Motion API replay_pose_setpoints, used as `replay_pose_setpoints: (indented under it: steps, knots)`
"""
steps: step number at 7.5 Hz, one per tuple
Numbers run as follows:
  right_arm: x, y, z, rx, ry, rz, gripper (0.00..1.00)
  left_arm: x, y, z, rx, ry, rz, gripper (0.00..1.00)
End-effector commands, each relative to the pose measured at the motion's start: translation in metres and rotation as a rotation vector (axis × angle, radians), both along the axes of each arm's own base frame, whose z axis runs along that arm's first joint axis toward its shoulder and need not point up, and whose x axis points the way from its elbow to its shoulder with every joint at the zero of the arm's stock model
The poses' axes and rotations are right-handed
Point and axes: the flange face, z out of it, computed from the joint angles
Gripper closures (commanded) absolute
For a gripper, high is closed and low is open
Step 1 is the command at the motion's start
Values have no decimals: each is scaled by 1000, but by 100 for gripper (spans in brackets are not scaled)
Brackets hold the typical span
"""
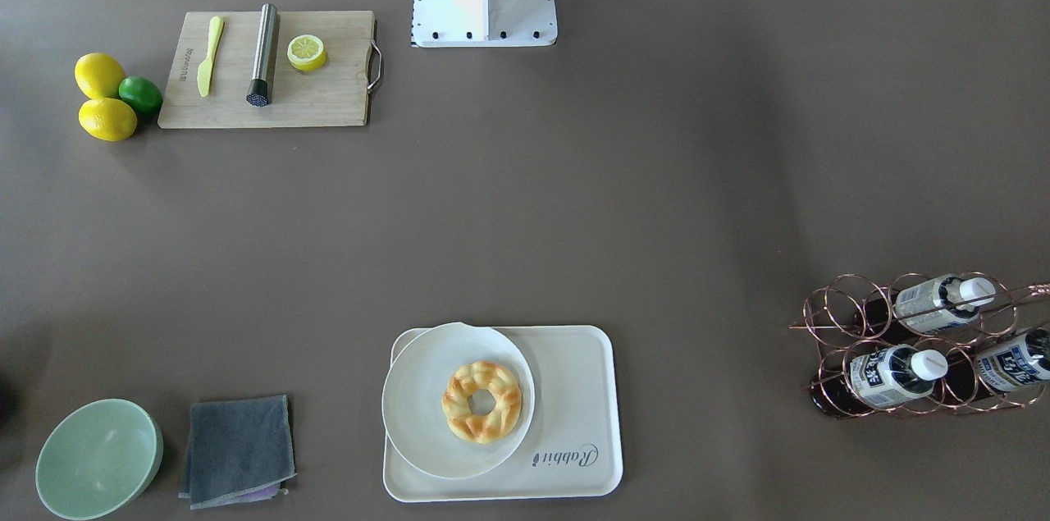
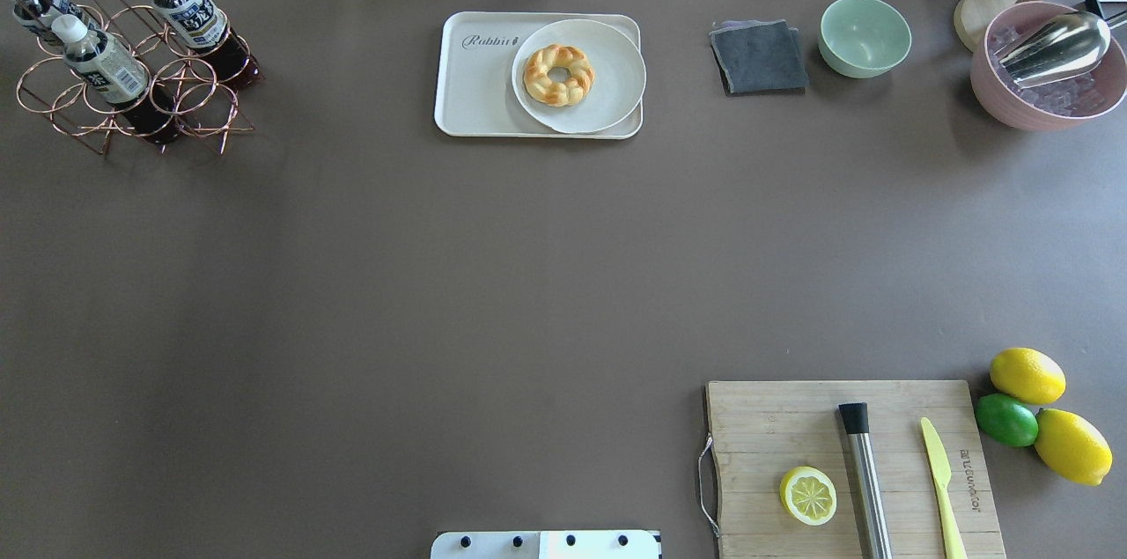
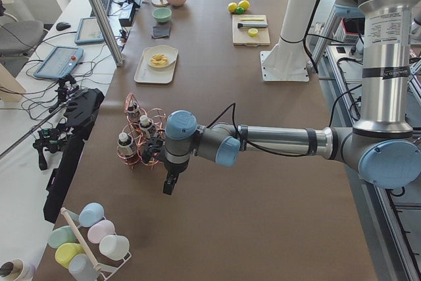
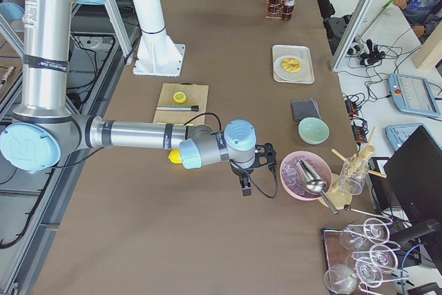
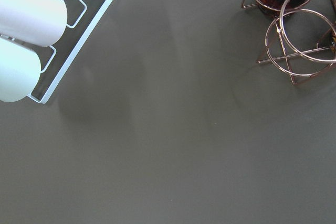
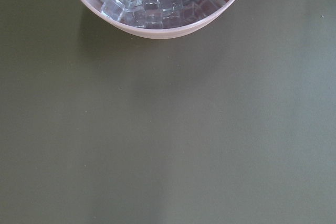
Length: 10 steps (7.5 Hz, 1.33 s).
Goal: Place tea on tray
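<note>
Three tea bottles (image 1: pixel 943 301) with white caps lie in a copper wire rack (image 1: pixel 845 324) at the table's end on my left; they also show in the overhead view (image 2: pixel 189 13). The cream tray (image 1: pixel 574 390) with "Rabbit" lettering sits at the far middle edge (image 2: pixel 475 92). My left gripper (image 3: pixel 169 185) hangs over bare table just beside the rack; the left wrist view shows the rack's rings (image 5: pixel 299 40). My right gripper (image 4: pixel 244 186) hangs beside a pink bowl. Both show only in the side views, so I cannot tell whether they are open or shut.
A round plate (image 1: pixel 426 390) with a doughnut (image 1: pixel 482 401) covers half the tray. A grey cloth (image 2: pixel 757 57), green bowl (image 2: pixel 865 35) and pink ice bowl (image 2: pixel 1048 75) with scoop stand far right. A cutting board (image 2: pixel 792 427), lemons and a lime (image 2: pixel 1006 419) sit near right. A cup rack (image 5: pixel 37 30) lies beside the left gripper.
</note>
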Motion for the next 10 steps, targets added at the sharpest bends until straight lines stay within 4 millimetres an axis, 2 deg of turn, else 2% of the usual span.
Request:
replay_pose_setpoints:
  steps: [1,6,7,8,9,10]
  knots:
    - [0,1,0,6,4,-5,0,1,11,9,-31,5,-12,2]
    - [0,1,5,-3,8,-4,0,0,18,12,-39,6,-13,3]
    - [1,-5,-1,19,26,-2,0,0,21,14,-46,7,-17,3]
    - [1,-7,-4,22,27,1,0,2,23,-5,-25,39,-12,3]
    - [-4,-14,-13,31,14,-3,0,3,31,-5,-47,53,-20,3]
    - [-3,-9,-7,22,20,-3,0,3,38,0,-88,69,-60,3]
